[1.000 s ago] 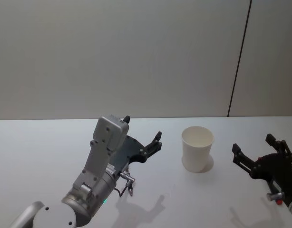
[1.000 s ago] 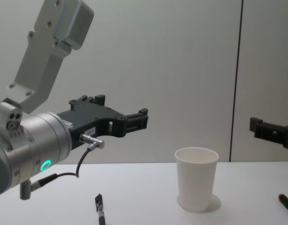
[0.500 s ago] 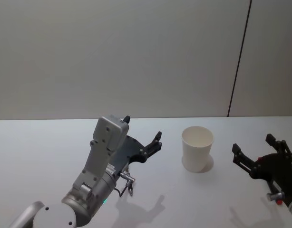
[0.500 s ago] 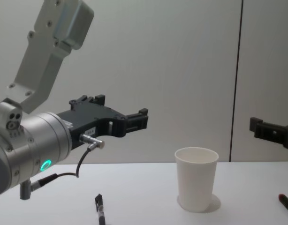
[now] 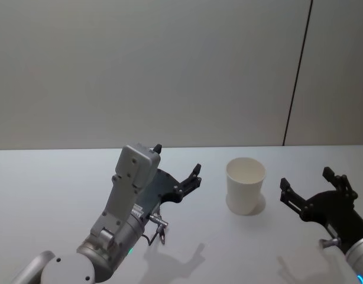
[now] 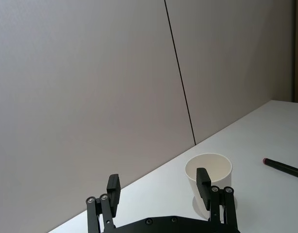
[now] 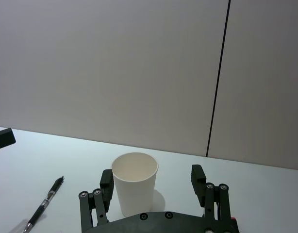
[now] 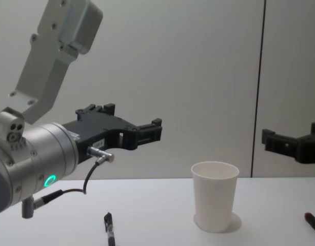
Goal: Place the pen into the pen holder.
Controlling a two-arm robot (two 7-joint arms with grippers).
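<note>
The pen holder (image 5: 245, 184) is a white paper cup (image 8: 215, 197) standing upright on the white table. A black pen (image 8: 110, 229) lies on the table to its left, below my left gripper (image 8: 132, 119), which hovers open and empty above the table. This pen (image 7: 44, 204) also shows in the right wrist view, left of the cup (image 7: 134, 182). A second dark pen with a red end (image 6: 285, 167) lies right of the cup (image 6: 214, 167). My right gripper (image 5: 307, 180) hangs open and empty just right of the cup.
The white table (image 5: 63, 177) runs back to a plain grey wall with a dark vertical seam (image 5: 297, 71). My left arm's large silver body (image 5: 119, 219) stands over the table's near left part.
My right gripper has shifted a little to the left, closer to the cup. The left arm, the cup and the pens have not moved.
</note>
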